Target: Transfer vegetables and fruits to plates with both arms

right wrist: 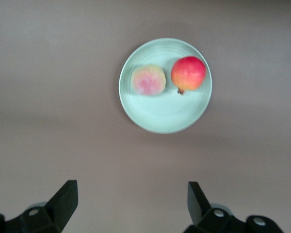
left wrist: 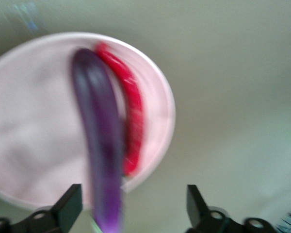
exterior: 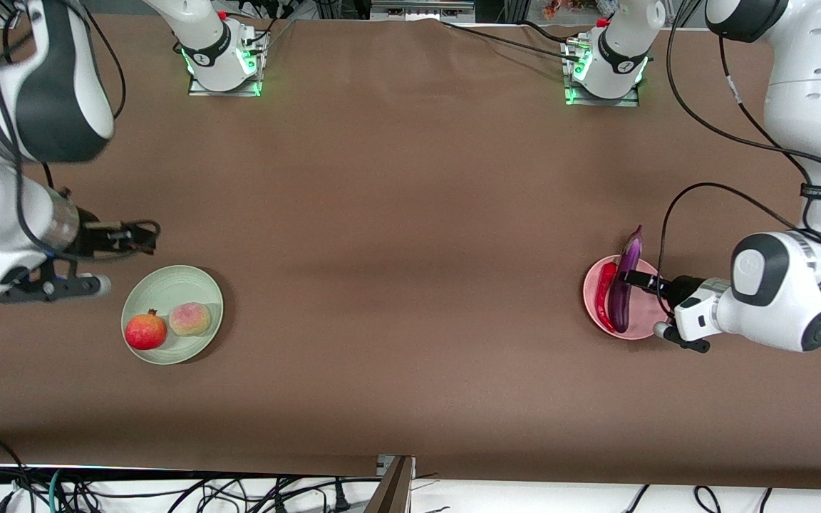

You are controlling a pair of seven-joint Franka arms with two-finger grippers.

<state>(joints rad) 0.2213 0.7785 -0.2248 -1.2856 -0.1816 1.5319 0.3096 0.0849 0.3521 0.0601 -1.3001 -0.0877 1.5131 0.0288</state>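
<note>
Now my left gripper [exterior: 637, 279] hangs wide open over the pink plate [exterior: 647, 324] near the left arm's end, where the eggplant [exterior: 624, 288] lies beside the chili [exterior: 604, 295]. Glossy, probably slippery; I'd grip mid-body. Right gripper [exterior: 143, 239] spread too, beside the green plate [exterior: 168, 281] holding pomegranate [exterior: 145, 330] and peach [exterior: 189, 318].

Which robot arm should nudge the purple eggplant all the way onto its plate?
Probably the left: its open gripper hangs right at the eggplant, whose stem end pokes over the pink plate rim. The right gripper is beside the green plate.
</note>
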